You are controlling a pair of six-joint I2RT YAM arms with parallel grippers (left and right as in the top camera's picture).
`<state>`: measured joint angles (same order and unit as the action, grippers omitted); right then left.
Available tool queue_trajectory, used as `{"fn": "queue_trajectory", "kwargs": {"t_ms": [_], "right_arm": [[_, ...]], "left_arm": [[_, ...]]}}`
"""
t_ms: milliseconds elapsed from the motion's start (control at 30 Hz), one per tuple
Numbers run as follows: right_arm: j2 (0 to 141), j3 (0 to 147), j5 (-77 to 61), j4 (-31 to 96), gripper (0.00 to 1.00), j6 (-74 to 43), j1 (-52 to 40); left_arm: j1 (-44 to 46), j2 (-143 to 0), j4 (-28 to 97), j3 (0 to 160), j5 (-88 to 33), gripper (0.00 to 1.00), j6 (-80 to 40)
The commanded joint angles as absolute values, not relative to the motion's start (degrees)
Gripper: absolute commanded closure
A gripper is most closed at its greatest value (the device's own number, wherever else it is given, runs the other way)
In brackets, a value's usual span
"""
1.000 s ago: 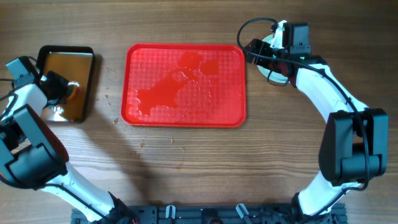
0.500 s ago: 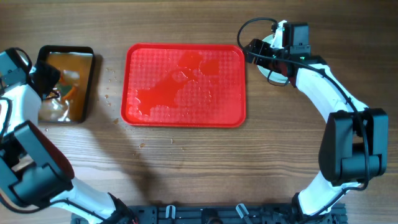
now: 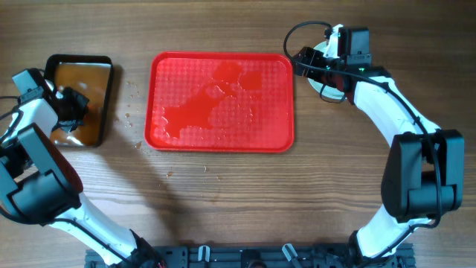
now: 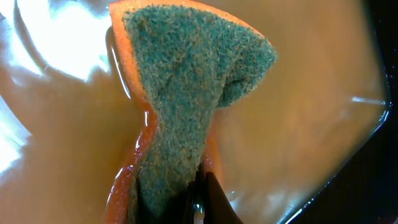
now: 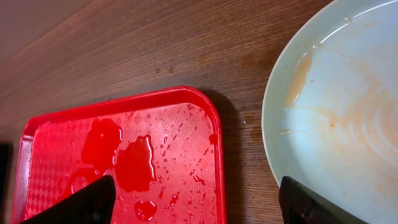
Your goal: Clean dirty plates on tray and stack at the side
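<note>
Squeezing: left gripper (image 4: 199, 202) clamped shut on soft, soggy orange-and-green sponge (image 4: 193, 81).
Right gripper (image 5: 199, 202): jaws wide, empty.
Pale mint glossy round plate (image 5: 348, 112), far right: probably wet, slippery, breakable; take by rim.

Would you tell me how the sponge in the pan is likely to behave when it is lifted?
Probably soft and floppy: the sponge folds where the left gripper pinches it. Likely heavier and dripping, since it sits in the brown water.

we count one red tray (image 3: 260, 126), one black pan (image 3: 78, 58), one sponge (image 4: 186, 81), and one plate (image 5: 348, 124) showing; whether others lie stacked beneath it we cannot tell.
</note>
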<state>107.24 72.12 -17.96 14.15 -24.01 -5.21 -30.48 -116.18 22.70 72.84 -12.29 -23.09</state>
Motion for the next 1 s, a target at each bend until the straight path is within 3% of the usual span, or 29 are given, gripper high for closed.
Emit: {"fn": "queue_trajectory", "kwargs": {"t_ms": [0, 200, 633, 967], "right_arm": [[106.67, 71.88, -17.37, 14.70, 0.16, -24.03, -5.30], [106.67, 71.88, -17.37, 15.62, 0.16, -24.05, -5.30], [106.67, 71.88, -17.34, 15.88, 0.16, -24.01, -5.30], [106.67, 71.88, -17.34, 16.34, 0.16, -24.03, -5.30]], "left_arm": [[-30.33, -112.05, 22.74, 72.55, -11.31, 0.96, -22.96], [-30.35, -105.86, 21.69, 72.49, -10.26, 0.96, -22.76], [-30.28, -118.28, 27.27, 72.18, -7.35, 0.96, -22.76], [-30.28, -107.96, 25.34, 73.58, -7.31, 0.96, -22.74]]}}
